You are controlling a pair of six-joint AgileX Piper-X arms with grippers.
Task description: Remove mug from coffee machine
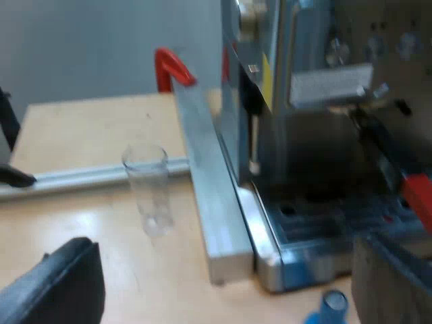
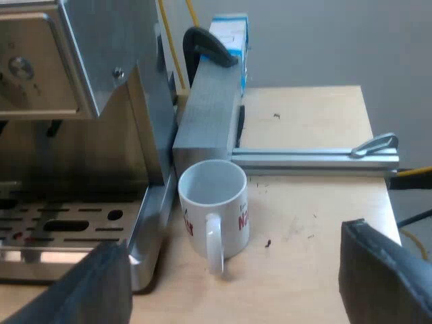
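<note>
Mug (image 2: pixel 212 206) upright on table (image 2: pixel 317 202), just beside machine's drip tray (image 2: pixel 61 223), handle facing R gripper (image 2: pixel 236 270). R fingers spread wide, empty; L gripper (image 1: pixel 223 270) same. Prob ceramic: rigid, slick glaze, some weight, chippable, so I'd pinch rim wall or handle

The mug (image 2: pixel 212 209) stands on the bench (image 2: pixel 304 229), hemmed by the espresso machine (image 2: pixel 101 81) and its drip tray (image 2: pixel 74 226) on one flank and the end of a thick aluminium bar (image 2: pixel 206 108) just behind it. Its handle side faces bare bench, open toward the right gripper (image 2: pixel 236 287), whose fingers stand wide apart. A low rail (image 2: pixel 310 160) crosses farther back. In the left wrist view a measuring glass (image 1: pixel 152 189) stands near a long bar (image 1: pixel 209 202), with bare bench around it; the holder handle (image 1: pixel 415 191) juts over the drip tray, and a blue tamper (image 1: pixel 327 307) sits by its corner
</note>
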